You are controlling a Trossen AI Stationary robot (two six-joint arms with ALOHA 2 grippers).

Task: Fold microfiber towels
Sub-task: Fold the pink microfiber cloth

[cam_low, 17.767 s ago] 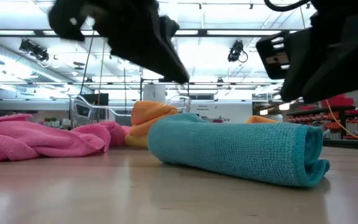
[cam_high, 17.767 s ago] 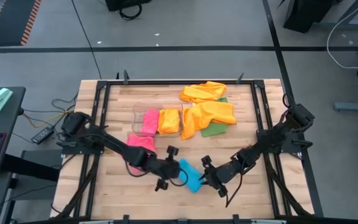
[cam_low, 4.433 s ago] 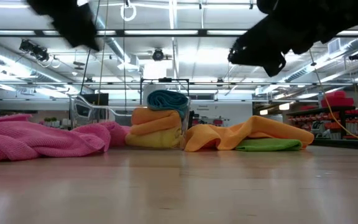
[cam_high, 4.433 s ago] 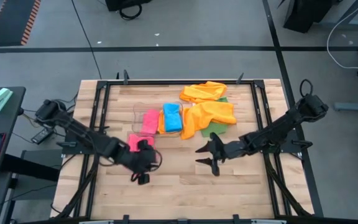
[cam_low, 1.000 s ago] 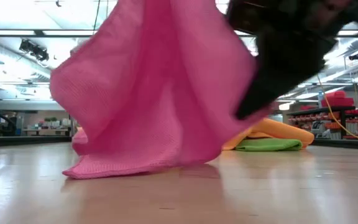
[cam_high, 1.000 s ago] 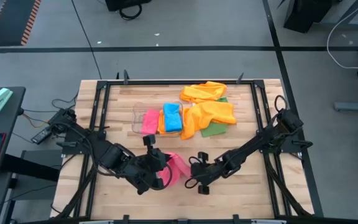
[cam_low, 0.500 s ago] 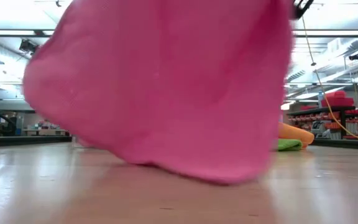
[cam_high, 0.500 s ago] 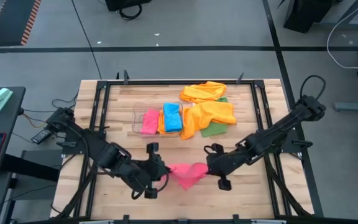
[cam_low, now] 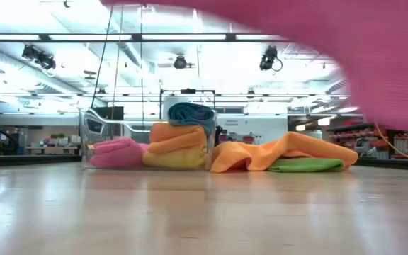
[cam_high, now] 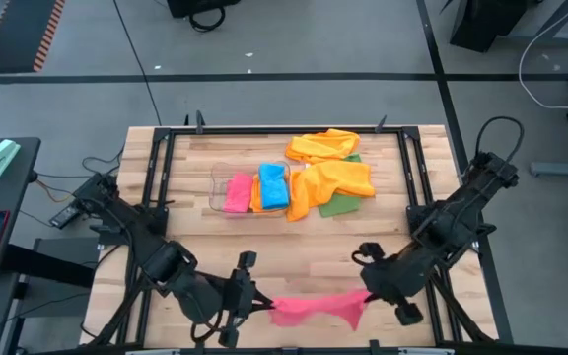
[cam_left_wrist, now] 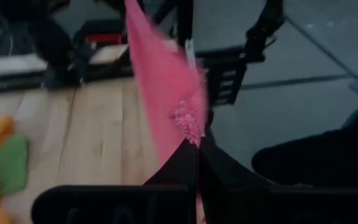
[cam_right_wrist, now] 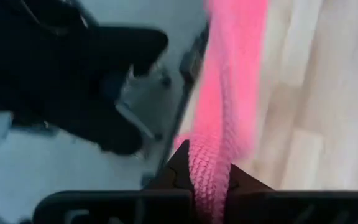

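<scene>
A pink microfiber towel (cam_high: 314,308) hangs spread between my two grippers above the table's near edge. In the low view it fills the top right (cam_low: 374,64). My left gripper (cam_high: 267,304) is shut on its left end and my right gripper (cam_high: 366,294) on its right end. Folded pink, blue and yellow-orange towels sit in a clear bin (cam_high: 215,182) at the middle far side. Loose orange towels (cam_high: 328,168) lie over a green one (cam_high: 341,205) to the bin's right. My left gripper pinches the towel's left end (cam_left_wrist: 190,127) between its two shut fingers, bunched at the fingertips. It comes from the table's left, slanting slightly down. The towel is clear of the table and runs away toward the other gripper. My right gripper pinches the towel's right end (cam_right_wrist: 210,163) between its two shut fingers, the cloth bunched there. The fingers slant down from the table's right. The towel is lifted clear, stretched toward the left gripper, and a flap (cam_high: 351,316) sags below near this end.
Bare wooden tabletop (cam_high: 294,251) lies between the bin and the held towel. A black metal frame (cam_high: 156,197) runs round the table. The table's near edge is just beyond the towel.
Both grippers have moved toward the table's near edge and apart, the right one also rising and going right. The pink towel, whose lower part was on the table, has been lifted clear and spread out into a long band between them.
</scene>
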